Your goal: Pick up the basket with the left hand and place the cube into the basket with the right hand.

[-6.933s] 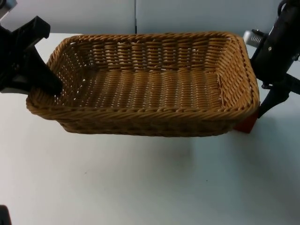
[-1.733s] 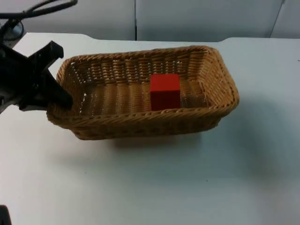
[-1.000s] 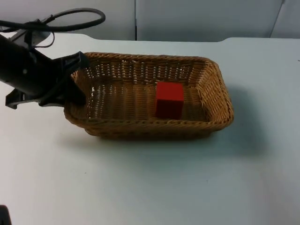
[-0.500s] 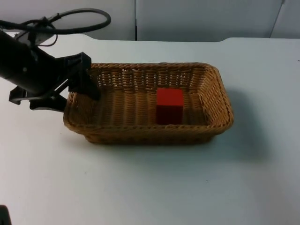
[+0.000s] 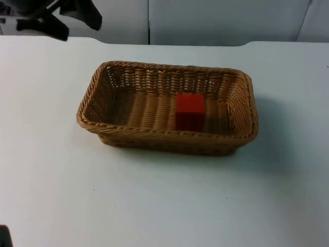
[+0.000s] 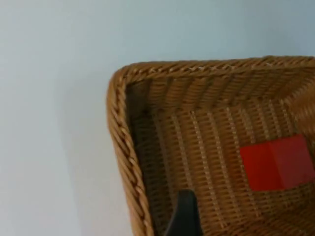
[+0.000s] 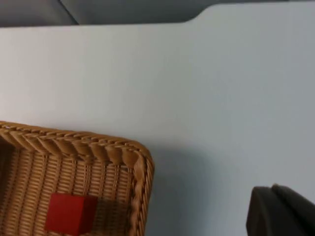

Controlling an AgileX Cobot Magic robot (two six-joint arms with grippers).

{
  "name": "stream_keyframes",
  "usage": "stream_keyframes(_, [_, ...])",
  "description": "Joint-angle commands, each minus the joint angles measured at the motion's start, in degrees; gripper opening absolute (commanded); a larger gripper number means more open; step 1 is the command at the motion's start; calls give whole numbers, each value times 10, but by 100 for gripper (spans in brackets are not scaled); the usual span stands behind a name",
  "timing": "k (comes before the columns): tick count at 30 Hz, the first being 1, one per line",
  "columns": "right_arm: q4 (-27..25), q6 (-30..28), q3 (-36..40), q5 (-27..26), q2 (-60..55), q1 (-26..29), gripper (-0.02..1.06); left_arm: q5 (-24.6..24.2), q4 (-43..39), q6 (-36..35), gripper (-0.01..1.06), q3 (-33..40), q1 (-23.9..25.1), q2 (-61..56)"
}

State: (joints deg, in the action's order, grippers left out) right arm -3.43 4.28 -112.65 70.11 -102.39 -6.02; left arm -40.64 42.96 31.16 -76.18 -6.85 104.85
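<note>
The left gripper [image 5: 77, 20] is being seen well clear of the basket [image 5: 169, 139], up beyond its far left corner, near the grey partition wall [image 5: 216, 20]. Its fingers are spread apart and nothing is being held between them. Half a second ago that gripper was clamped on the basket's left rim; the rim has since been released and the arm is being drawn away.

Going near to far with the basket as landmark: a bare stretch of white tabletop [image 5: 164, 206] is lying in front of the basket. The basket itself is resting flat on the tabletop, no longer lifted. Inside it, the red cube [image 5: 190, 110] is sitting on the woven floor, right of centre and clear of the right wall. The cube [image 6: 278, 162] is also being seen inside the basket [image 6: 123, 147] from the left wrist, and from the right wrist as well [image 7: 69, 212].

The right gripper [image 7: 280, 216] is being kept well apart from the basket's right end [image 7: 140, 172]; its fingers are closed.

With the cube inside and the basket set down and released, the task is being judged complete.
</note>
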Motion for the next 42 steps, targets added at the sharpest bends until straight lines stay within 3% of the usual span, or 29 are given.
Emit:
stream_keyframes(1, [2,3,-18,-1,4,2,0,-25,-85,-62,64,-5,0,-4])
stream_keyframes(8, [9,2,-46,-1,9,2,0,-26,-113,-66,58,-9,0,-28])
stream_keyframes(11, [17,2,-75,-1,29,2,0,-37,-184,-104,30,-33,0,-66])
stream_keyframes(12, [17,2,-75,-1,29,2,0,-37,-184,-104,30,-33,0,-66])
stream_keyframes(14, [42,4,-99,-1,61,2,0,-52,-280,-149,2,-52,0,-121])
stream_keyframes(17, [72,16,-103,-1,100,2,0,-55,-339,-176,0,-53,0,-175])
stream_keyframes(21, [112,33,-100,-1,168,2,0,-102,-405,-225,0,-51,0,-265])
stream_keyframes(23, [124,33,-80,-1,226,2,0,-172,-423,-239,0,-51,0,-345])
stream_keyframes(26, [157,33,-27,-1,298,2,0,-222,-423,-239,0,-51,0,-438])
stream_keyframes(27, [157,33,-27,-1,298,2,0,-222,-423,-239,0,-51,0,-438])
stream_keyframes(31, [223,53,97,-1,404,2,0,-227,-424,-256,0,-51,0,-557])
stream_keyframes(32, [223,53,97,-1,404,2,0,-227,-424,-256,0,-51,0,-557])
stream_keyframes(36, [231,81,264,-19,524,2,0,-249,-424,-258,0,-43,0,-657])
stream_keyframes(37, [231,81,264,-19,524,2,0,-249,-424,-258,0,-43,0,-657])
stream_keyframes(40, [227,108,388,-76,614,2,0,-260,-430,-258,0,9,0,-727])
stream_keyframes(42, [208,108,484,-106,680,2,0,-257,-422,-258,0,87,0,-781])
